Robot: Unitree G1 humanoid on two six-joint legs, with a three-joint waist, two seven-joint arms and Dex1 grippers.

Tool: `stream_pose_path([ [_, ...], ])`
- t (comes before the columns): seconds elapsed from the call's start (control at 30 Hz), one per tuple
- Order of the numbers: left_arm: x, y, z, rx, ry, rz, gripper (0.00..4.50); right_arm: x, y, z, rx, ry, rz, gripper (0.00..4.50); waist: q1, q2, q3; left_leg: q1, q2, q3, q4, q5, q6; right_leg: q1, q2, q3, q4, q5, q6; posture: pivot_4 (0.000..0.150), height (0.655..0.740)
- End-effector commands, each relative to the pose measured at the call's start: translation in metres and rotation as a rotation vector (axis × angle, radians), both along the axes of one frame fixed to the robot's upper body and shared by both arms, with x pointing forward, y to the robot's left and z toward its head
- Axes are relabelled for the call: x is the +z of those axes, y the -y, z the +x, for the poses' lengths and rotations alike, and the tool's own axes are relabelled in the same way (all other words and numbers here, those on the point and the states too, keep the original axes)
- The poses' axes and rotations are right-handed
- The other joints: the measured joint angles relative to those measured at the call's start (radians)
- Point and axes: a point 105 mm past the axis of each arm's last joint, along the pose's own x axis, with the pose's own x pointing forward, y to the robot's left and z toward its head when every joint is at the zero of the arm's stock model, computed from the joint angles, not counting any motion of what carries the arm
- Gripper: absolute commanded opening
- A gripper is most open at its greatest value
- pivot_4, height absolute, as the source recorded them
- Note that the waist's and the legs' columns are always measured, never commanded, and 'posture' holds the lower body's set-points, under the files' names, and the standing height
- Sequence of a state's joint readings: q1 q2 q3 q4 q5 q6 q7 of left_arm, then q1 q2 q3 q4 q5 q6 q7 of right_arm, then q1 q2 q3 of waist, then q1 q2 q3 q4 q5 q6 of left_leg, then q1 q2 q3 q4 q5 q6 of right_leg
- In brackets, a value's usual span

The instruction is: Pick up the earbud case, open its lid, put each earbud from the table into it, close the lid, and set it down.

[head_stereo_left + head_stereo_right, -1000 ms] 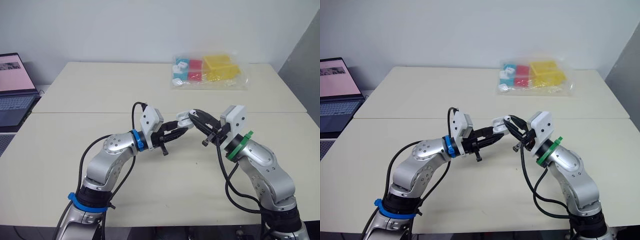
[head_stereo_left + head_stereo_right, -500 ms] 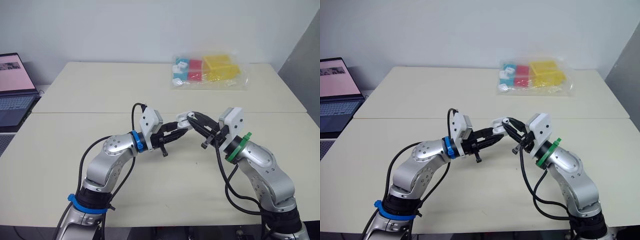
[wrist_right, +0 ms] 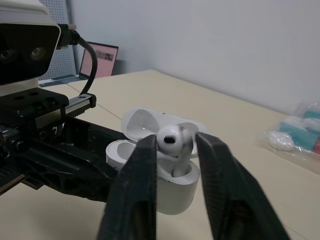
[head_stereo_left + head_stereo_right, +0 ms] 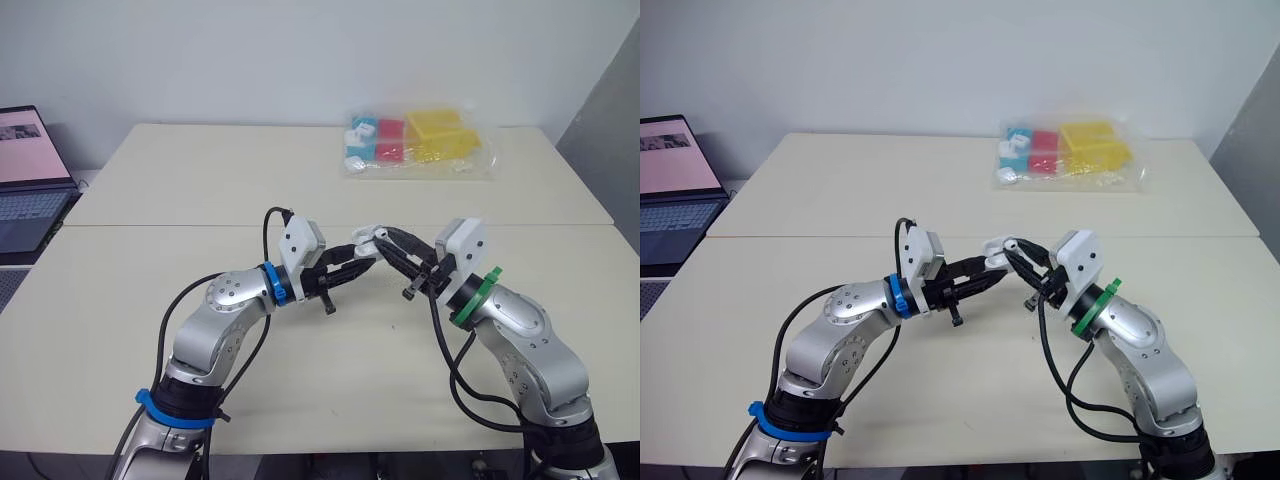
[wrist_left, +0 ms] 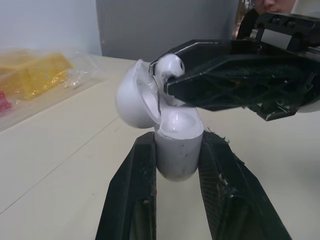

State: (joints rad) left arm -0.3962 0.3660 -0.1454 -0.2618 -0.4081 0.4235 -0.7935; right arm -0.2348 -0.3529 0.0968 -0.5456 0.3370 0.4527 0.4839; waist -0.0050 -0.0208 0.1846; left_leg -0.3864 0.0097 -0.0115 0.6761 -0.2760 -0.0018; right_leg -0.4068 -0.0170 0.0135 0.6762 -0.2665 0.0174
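Earbud case (image 5: pixel 177 145) sits clamped in your left gripper (image 4: pixel 348 264) at the centre of the head view, its lid (image 5: pixel 135 95) tipped open. Over the last second your right gripper (image 3: pixel 173 145), pinching an earbud (image 5: pixel 169 65), has edged left to the case. The stem now dips into a well, so release looks close.

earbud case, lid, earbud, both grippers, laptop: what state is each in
left gripper: shut on earbud case
right gripper: shut on earbud
earbud case: held off the table
lid: open, hinged back
earbud: stem dipping into the case, not seated
laptop: open, screen lit
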Motion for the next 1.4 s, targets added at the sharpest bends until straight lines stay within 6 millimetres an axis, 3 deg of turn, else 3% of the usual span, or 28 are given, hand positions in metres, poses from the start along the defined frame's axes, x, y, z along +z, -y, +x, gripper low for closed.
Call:
stream_pose_path([
  [0.03, 0.013, 0.001, -0.004, -0.013, 0.061, -0.035, 0.78, 0.007, -0.001, -0.004, 0.013, 0.024, -0.004, 2.56, 0.0, 0.0, 0.0, 0.0, 0.0, 0.0, 0.0, 0.0, 0.0, 0.0, 0.0, 0.0, 0.0, 0.0, 0.0, 0.15, 0.74],
  [0.1, 0.012, 0.001, -0.004, -0.012, 0.06, -0.035, 0.78, 0.008, -0.002, -0.005, 0.016, 0.028, -0.01, 3.25, 0.0, 0.0, 0.0, 0.0, 0.0, 0.0, 0.0, 0.0, 0.0, 0.0, 0.0, 0.0, 0.0, 0.0, 0.0, 0.15, 0.74],
  [0.3, 0.01, 0.0, -0.003, -0.005, 0.058, -0.031, 0.78, 0.014, -0.001, -0.008, 0.03, 0.045, -0.018, 3.28, 0.0, 0.0, 0.0, 0.0, 0.0, 0.0, 0.0, 0.0, 0.0, 0.0, 0.0, 0.0, 0.0, 0.0, 0.0, 0.15, 0.74],
  [0.43, 0.007, -0.003, -0.001, 0.011, 0.061, -0.015, 0.78, 0.026, 0.01, -0.017, 0.053, 0.063, -0.04, 3.28, 0.0, 0.0, 0.0, -0.001, 0.0, 0.0, 0.0, 0.0, 0.0, 0.0, 0.0, 0.0, -0.001, 0.0, 0.0, 0.15, 0.74],
  [0.67, 0.002, -0.006, 0.001, 0.024, 0.068, 0.009, 0.78, 0.047, 0.059, -0.008, -0.022, 0.032, -0.152, 3.28, 0.002, 0.0, 0.0, -0.002, 0.0, 0.0, 0.0, 0.0, 0.0, 0.0, 0.0, -0.001, -0.003, 0.0, 0.0, 0.15, 0.74],
  [0.77, 0.0, -0.004, 0.001, 0.012, 0.083, 0.032, 0.78, 0.033, 0.088, 0.01, -0.155, -0.082, -0.253, 3.28, 0.002, 0.0, 0.0, -0.003, 0.0, -0.001, 0.0, 0.0, 0.0, 0.0, 0.0, -0.002, -0.004, 0.0, 0.0, 0.15, 0.74],
  [0.93, -0.001, -0.003, 0.001, 0.002, 0.096, 0.048, 0.78, -0.002, 0.114, 0.027, -0.316, -0.312, -0.413, 3.28, 0.001, 0.0, 0.0, -0.004, 0.0, -0.001, -0.001, 0.0, 0.0, -0.001, 0.0, -0.002, -0.004, 0.0, 0.0, 0.15, 0.74],
  [1.07, 0.0, -0.001, 0.0, -0.005, 0.104, 0.053, 0.78, -0.021, 0.114, 0.038, -0.375, -0.468, -0.397, 3.28, 0.0, 0.0, 0.0, -0.004, 0.0, -0.002, -0.001, 0.0, 0.0, -0.001, 0.0, -0.002, -0.004, 0.0, 0.0, 0.15, 0.74],
  [1.4, 0.003, 0.001, -0.002, -0.011, 0.114, 0.066, 0.78, -0.057, 0.117, 0.068, -0.51, -0.61, -0.332, 3.28, 0.002, 0.0, 0.0, -0.01, -0.001, -0.002, 0.0, 0.0, 0.0, -0.005, 0.0, -0.003, -0.005, 0.003, -0.003, 0.15, 0.74],
])
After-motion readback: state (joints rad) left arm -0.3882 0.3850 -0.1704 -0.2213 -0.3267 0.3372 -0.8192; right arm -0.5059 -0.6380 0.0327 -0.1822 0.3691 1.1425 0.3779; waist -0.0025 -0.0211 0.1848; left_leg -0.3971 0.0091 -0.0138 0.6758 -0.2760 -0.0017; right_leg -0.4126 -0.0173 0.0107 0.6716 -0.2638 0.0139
